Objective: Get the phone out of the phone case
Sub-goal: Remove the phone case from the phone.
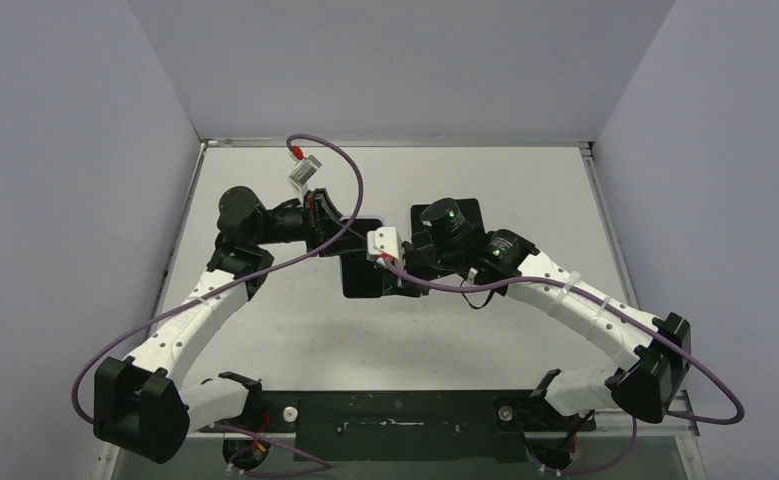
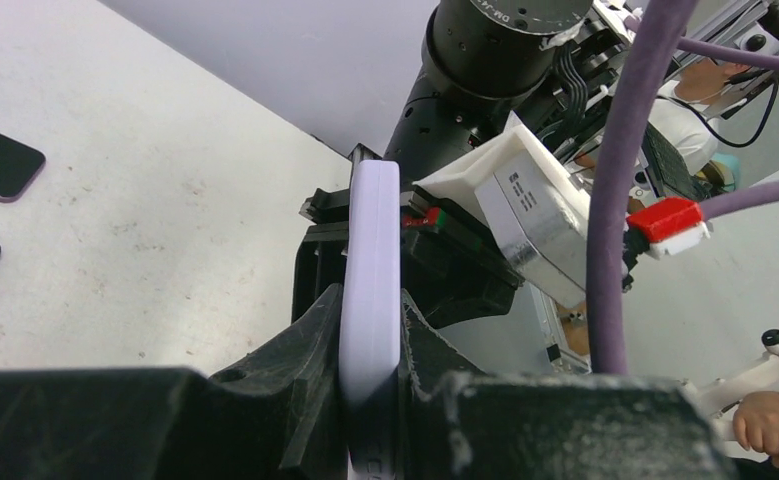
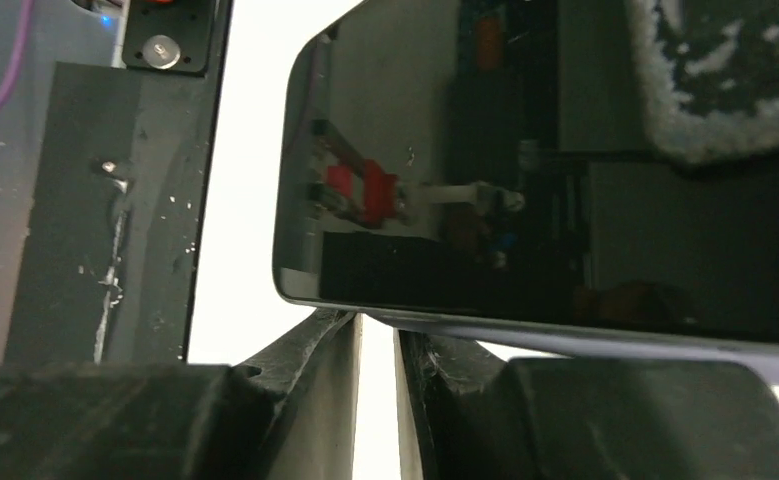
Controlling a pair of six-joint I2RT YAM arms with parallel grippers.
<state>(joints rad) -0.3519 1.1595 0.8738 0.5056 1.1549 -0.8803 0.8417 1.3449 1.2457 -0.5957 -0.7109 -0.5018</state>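
Lavender-white plastic, the phone case showed edge-on over the tabletop, pinched at its near end by the left hand; its faces were turned out of sight. The right hand had its fingers nearly together, with only the white tabletop showing between them. Just beyond them was the phone, its dark glass cut off by the frame. Whether it sat in the case I could not tell. Overhead, both arms hid the grip.
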